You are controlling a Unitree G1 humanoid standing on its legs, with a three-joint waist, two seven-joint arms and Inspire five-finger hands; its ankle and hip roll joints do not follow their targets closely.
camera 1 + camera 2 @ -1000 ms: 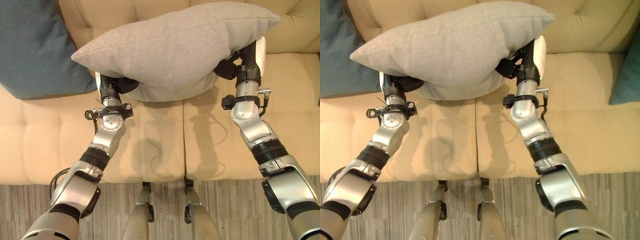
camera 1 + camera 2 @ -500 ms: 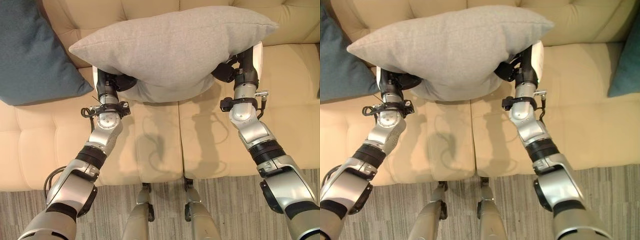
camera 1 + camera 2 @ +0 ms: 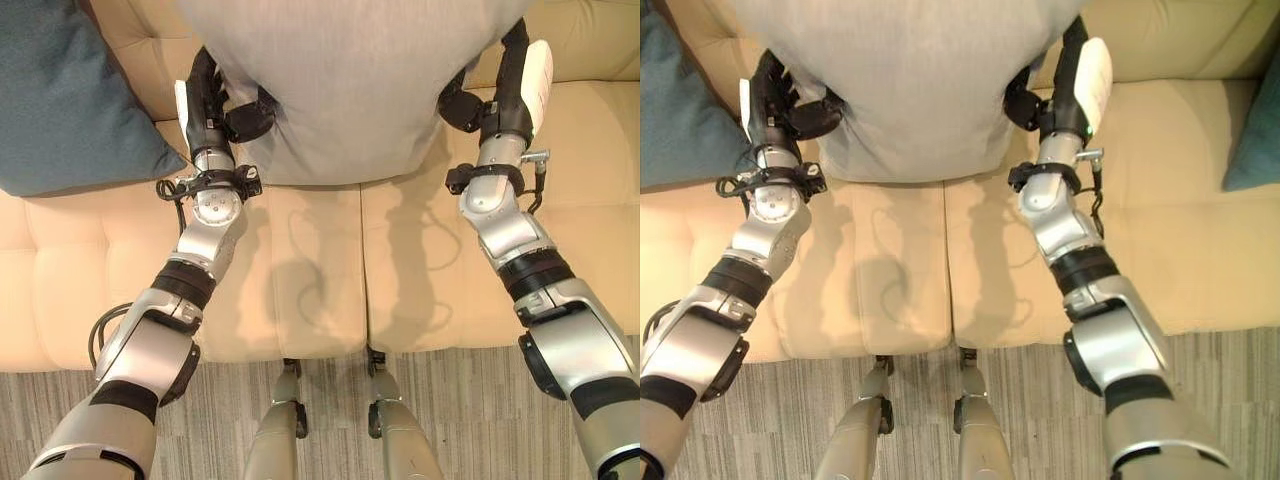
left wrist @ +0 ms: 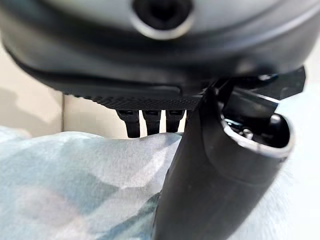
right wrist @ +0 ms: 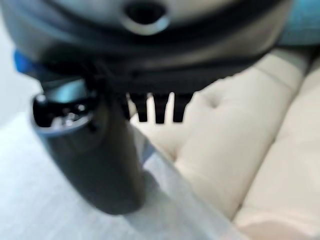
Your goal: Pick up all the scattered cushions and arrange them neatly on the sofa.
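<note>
The robot stands at the front edge of the sofa (image 3: 300, 290) and lets go of the grey cushion (image 3: 350, 90) with both hands, on the back part of the middle seat and against the backrest. I judge this is the placing step: the cushion now stands on the seat, leaning upright on the backrest, as the hands let go. The left hand (image 3: 212, 110) opens at its left side, thumb on the front and fingers (image 4: 150, 120) reaching behind; the right hand (image 3: 505, 95) opens at the right side the same way. The cushion is plain, soft and plump. A teal cushion (image 3: 70, 100) already leans at the sofa's left end.
</note>
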